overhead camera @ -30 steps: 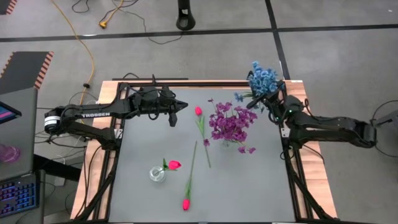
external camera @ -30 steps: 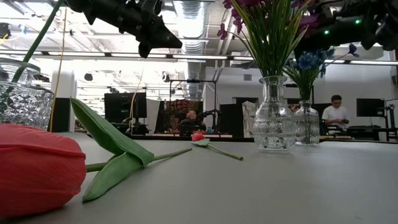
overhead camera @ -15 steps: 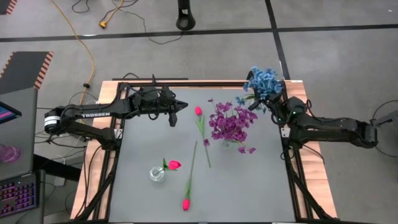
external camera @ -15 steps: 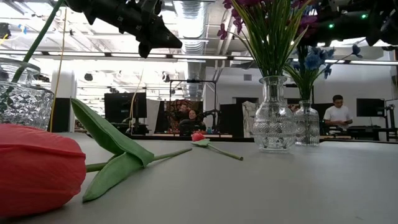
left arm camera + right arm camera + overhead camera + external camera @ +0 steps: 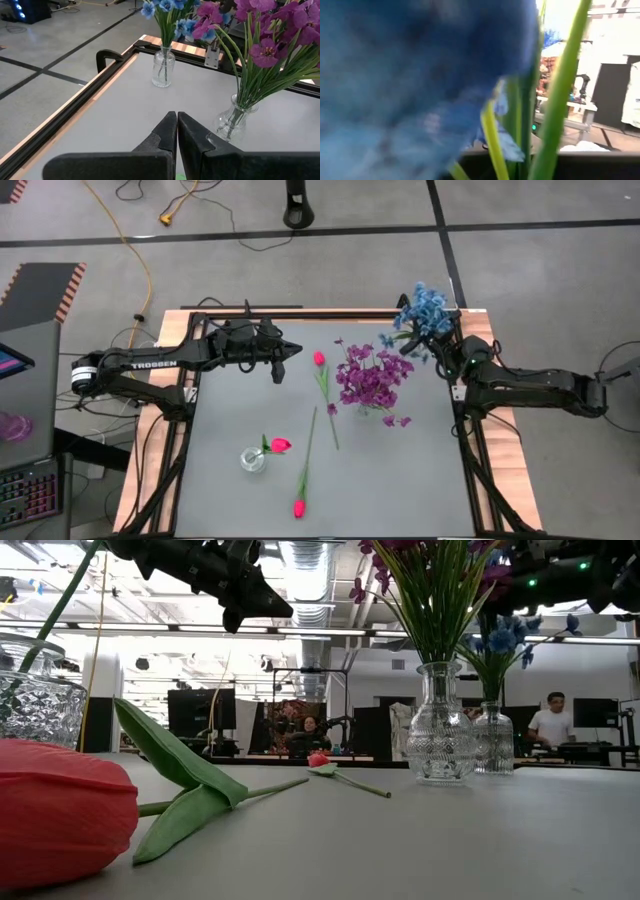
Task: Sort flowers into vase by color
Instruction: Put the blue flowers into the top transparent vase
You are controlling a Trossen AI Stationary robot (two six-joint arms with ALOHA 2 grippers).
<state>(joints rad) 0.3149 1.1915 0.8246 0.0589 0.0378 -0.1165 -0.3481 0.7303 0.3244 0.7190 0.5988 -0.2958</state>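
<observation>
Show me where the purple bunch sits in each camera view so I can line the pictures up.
High view: purple bunch right of centre.
Low view: its green stems rise from the nearer glass vase.
Left wrist view: blossoms at upper right.
Right wrist view: not in it.
Shared landmark: the blue bunch just beyond it.

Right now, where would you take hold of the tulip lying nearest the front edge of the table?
Grip the front tulip mid-stem, from straight above: the thin stem lies flat with bare table either side, tool fingers closing across it.
</observation>
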